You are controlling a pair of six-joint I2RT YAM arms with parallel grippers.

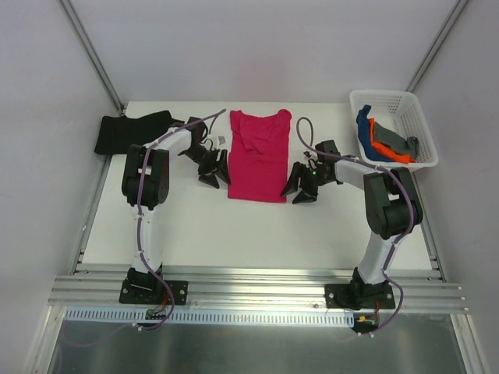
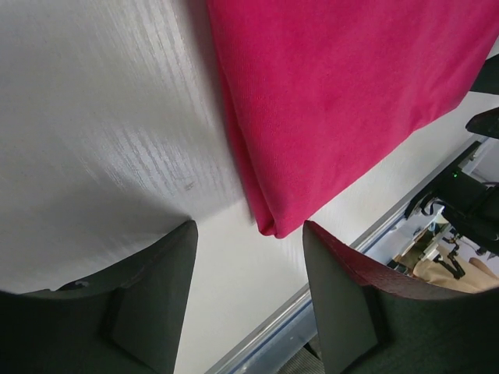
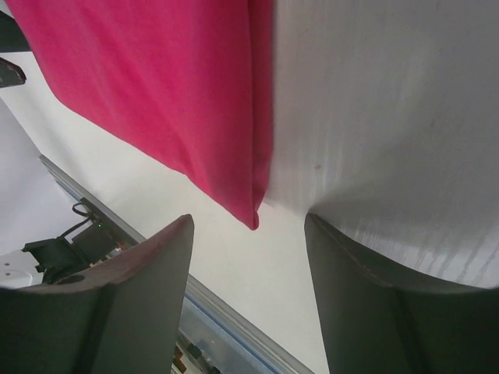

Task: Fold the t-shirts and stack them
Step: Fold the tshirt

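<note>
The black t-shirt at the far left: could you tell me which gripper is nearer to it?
Left. The left gripper sits between the black t-shirt and the pink t-shirt; the right gripper is beyond the pink one's other edge.

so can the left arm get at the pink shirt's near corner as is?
Likely yes: left fingers are open, a corner of the pink shirt lies ahead of their gap, nothing between.

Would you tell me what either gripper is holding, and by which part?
Nothing is held: the left gripper and right gripper are open beside near corners of the pink shirt.
</note>
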